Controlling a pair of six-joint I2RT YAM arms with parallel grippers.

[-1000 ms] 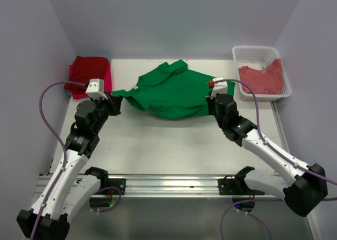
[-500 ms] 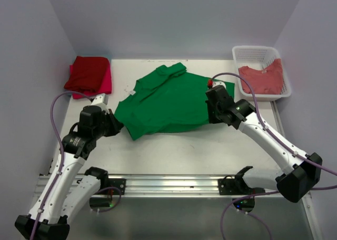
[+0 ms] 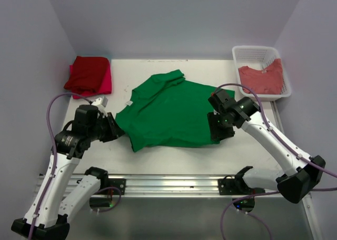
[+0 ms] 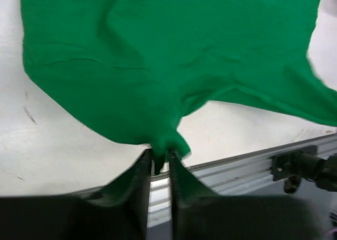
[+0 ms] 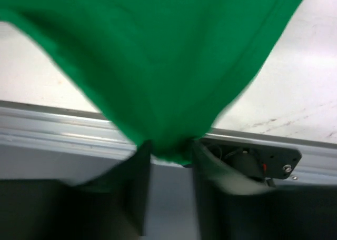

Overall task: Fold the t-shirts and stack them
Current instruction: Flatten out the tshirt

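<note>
The bright green t-shirt (image 3: 168, 111) lies spread across the middle of the table, collar toward the left. My left gripper (image 3: 117, 128) is at its front left corner; in the left wrist view its narrow jaws (image 4: 160, 155) pinch a tuft of the green cloth (image 4: 168, 56). My right gripper (image 3: 217, 132) is at the shirt's front right corner. In the right wrist view its jaws (image 5: 171, 145) stand apart, with the blurred green hem (image 5: 158, 66) hanging loosely between them. Folded red and pink t-shirts (image 3: 88, 74) are stacked at the back left.
A white lattice basket (image 3: 253, 49) at the back right holds a salmon-red t-shirt (image 3: 261, 78). The metal rail (image 3: 168, 185) with both arm bases runs along the table's near edge. Grey walls close in the left, back and right.
Both grippers have pulled the green t-shirt toward the near edge and lowered it, so it now lies flatter and wider. The right jaws have parted; the left jaws have barely loosened.
</note>
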